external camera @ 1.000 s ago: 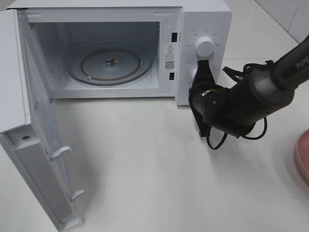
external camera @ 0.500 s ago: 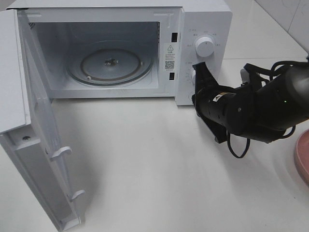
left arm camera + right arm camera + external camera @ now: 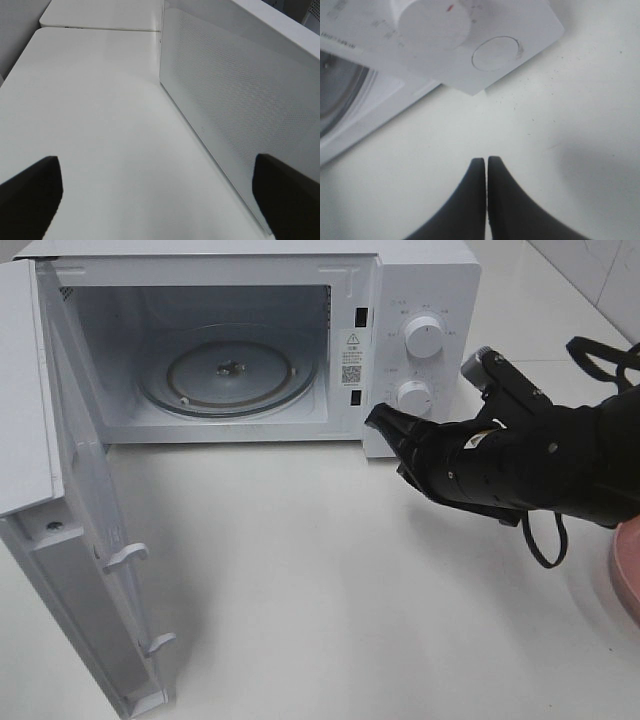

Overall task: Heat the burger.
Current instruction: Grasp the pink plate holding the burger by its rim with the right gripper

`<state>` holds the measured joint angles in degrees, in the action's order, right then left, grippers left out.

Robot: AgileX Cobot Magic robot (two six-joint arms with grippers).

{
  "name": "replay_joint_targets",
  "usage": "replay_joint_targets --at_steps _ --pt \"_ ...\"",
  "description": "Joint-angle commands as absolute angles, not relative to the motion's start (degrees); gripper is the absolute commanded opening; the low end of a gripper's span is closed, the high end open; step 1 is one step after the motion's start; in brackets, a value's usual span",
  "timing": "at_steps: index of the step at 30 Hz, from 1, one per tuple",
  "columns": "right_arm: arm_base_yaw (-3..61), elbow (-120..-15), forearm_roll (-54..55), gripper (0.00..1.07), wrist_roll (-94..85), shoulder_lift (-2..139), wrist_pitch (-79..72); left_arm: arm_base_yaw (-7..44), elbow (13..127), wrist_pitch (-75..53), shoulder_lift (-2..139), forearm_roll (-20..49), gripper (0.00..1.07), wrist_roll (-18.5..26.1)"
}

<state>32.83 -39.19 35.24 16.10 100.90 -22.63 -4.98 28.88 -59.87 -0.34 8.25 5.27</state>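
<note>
From the high camera, the microwave (image 3: 420,280) stood with its door (image 3: 80,570) swung wide open and its glass turntable (image 3: 228,370) bare. The right gripper (image 3: 378,418) hung clenched and empty just in front of the control panel, beside the lower knob (image 3: 413,395) and above the table (image 3: 300,580). A pink plate (image 3: 628,570) showed only as a sliver at the frame's edge. The burger was nowhere in this view.

The left wrist camera showed the left gripper (image 3: 156,162) released, its fingers spread wide with nothing between them, over bare table beside the door's perforated panel (image 3: 240,100). No burger showed there either.

The right wrist camera showed the right gripper's fingers (image 3: 477,200) pressed together on nothing, above the table below a knob (image 3: 435,25).

By my reading, only the opening was done. The burger had yet to be fetched and set on the turntable, the door closed and the heating started.
</note>
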Motion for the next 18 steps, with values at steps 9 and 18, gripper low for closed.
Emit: replay_joint_targets --at_steps 9,18 --pt "32.54 -39.25 34.49 0.01 -15.47 92.93 -1.95 -4.81 28.88 -59.42 -1.49 8.48 0.98 5.04" --pt "32.54 -39.36 26.93 0.07 -17.88 88.01 13.52 -4.81 28.88 -59.42 -1.49 8.48 0.98 5.04"
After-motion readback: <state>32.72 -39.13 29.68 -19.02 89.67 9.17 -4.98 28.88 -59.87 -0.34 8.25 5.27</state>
